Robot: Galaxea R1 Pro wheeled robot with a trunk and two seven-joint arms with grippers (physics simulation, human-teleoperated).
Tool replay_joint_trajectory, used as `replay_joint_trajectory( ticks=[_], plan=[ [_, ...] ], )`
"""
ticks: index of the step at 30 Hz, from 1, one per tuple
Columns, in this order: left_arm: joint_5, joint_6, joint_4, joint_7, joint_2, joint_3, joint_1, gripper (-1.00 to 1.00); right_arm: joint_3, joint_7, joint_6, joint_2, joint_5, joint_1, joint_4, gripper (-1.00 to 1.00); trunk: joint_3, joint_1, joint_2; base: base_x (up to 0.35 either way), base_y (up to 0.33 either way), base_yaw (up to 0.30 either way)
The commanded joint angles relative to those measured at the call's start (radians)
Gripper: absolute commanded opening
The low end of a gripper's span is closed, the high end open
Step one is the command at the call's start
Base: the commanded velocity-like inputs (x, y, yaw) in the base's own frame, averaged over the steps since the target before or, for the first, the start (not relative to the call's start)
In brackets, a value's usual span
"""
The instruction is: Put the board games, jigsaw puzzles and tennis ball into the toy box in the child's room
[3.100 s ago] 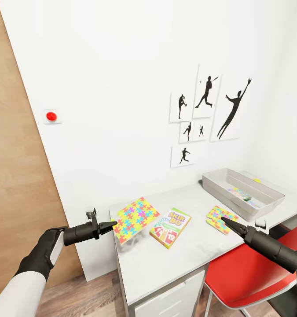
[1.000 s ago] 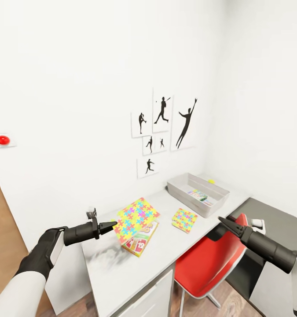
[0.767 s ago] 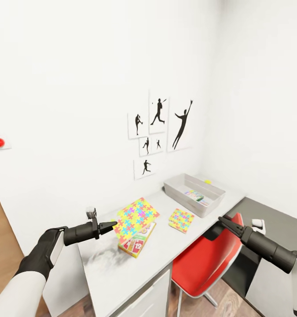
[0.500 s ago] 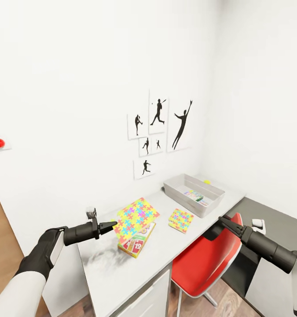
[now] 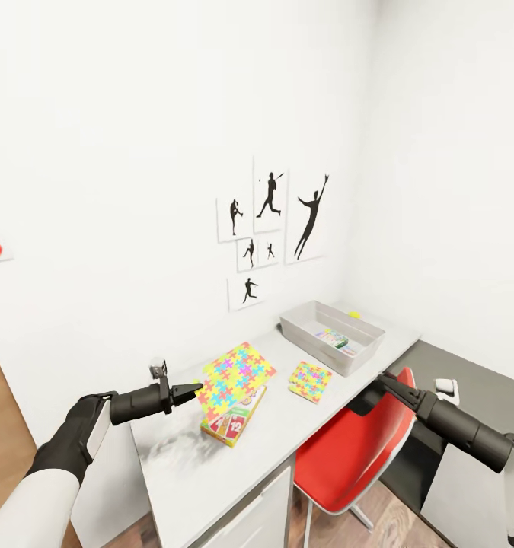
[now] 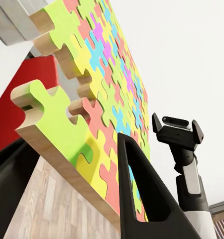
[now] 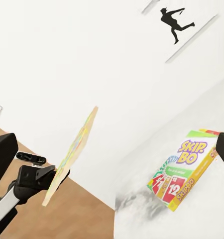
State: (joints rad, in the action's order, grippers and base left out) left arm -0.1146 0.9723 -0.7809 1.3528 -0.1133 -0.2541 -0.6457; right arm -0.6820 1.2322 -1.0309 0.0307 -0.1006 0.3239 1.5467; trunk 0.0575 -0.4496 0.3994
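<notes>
Holding one jigsaw puzzle (image 5: pixel 236 372) by its edge, the left gripper (image 5: pixel 194 391) carries it tilted in the air above the near end of the table (image 5: pixel 211 472), its fingers clamped on the board. Under it lies the Skip-Bo board game (image 5: pixel 231 416), flat on the tabletop. The second jigsaw puzzle (image 5: pixel 310 380) lies farther along, just short of the toy box (image 5: pixel 330 336), which stands at the far end by the wall. Something colourful already lies in the box, too small to name, and the tennis ball (image 5: pixel 353 313) sits beyond its far rim. So, by my reading, most of the job is left: both puzzles, the Skip-Bo box and the ball are outside the bin.

The left wrist view shows the puzzle's (image 6: pixel 94 104) thick wooden edge between the fingers. The right wrist view catches the board edge-on (image 7: pixel 72 149) and the Skip-Bo lettering (image 7: pixel 184 167). The right gripper (image 5: pixel 384 380) hovers over the red chair (image 5: pixel 348 449), wide open and empty.
</notes>
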Motion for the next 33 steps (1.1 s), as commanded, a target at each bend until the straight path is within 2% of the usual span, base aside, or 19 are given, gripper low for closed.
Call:
replay_joint_trajectory(
  ticks=[1,17,33],
  plan=[
    [-0.002,0.008,0.000,0.002,0.000,0.000,0.000,-1.00,-0.001,0.001,-0.006,0.000,-0.002,0.001,0.000,1.00,0.001,0.000,0.001,0.000,0.000,-0.165],
    [-0.005,-0.007,0.000,0.007,0.000,0.000,0.000,-1.00,-0.001,0.002,-0.006,0.000,-0.001,0.000,0.000,1.00,0.019,0.000,0.001,0.026,-0.010,-0.178],
    [-0.004,-0.007,0.000,0.001,0.001,0.002,0.000,-1.00,-0.001,0.002,-0.006,0.000,-0.003,0.000,0.000,1.00,0.021,0.000,0.001,0.001,-0.282,-0.016]
  ],
)
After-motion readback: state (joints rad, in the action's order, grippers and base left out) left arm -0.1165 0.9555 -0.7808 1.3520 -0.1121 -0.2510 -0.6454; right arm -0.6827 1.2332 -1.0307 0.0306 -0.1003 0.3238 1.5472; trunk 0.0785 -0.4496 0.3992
